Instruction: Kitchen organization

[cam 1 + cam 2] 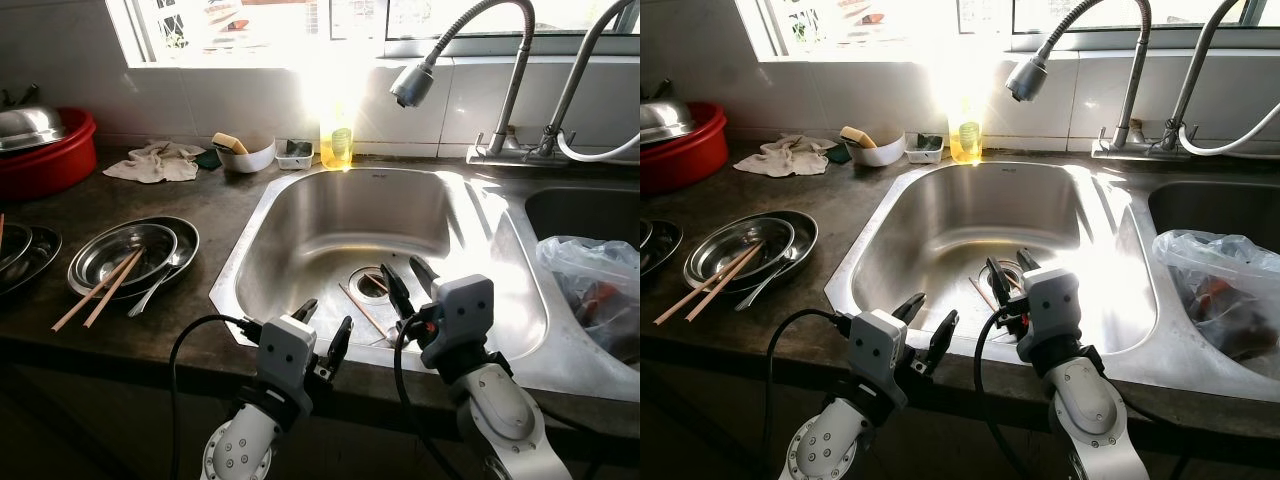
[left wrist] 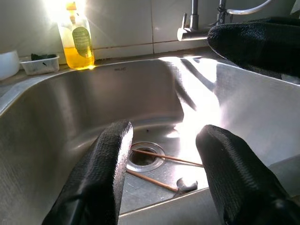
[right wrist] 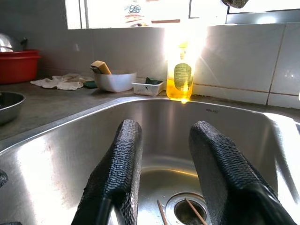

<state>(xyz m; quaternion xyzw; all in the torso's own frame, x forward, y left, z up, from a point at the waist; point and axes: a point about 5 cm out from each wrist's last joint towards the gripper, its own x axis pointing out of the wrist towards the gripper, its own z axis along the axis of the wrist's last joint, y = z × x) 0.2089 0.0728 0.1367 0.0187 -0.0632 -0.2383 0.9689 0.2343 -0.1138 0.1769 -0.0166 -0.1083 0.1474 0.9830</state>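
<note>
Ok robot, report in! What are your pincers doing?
Left pincer open, at sink's near rim. Right pincer open, above drain. Chopsticks and spoon lying in sink bottom. Nothing in the way.

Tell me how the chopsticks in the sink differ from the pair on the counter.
The chopsticks in the sink lie on the steel bottom by the drain, apart from each other; the chopsticks on the counter lie close together, side by side. The sink pair sits low in the basin; the counter pair leans on the rim of a metal bowl, tips short of the counter edge. Both pairs look like thin, plain wood.
</note>
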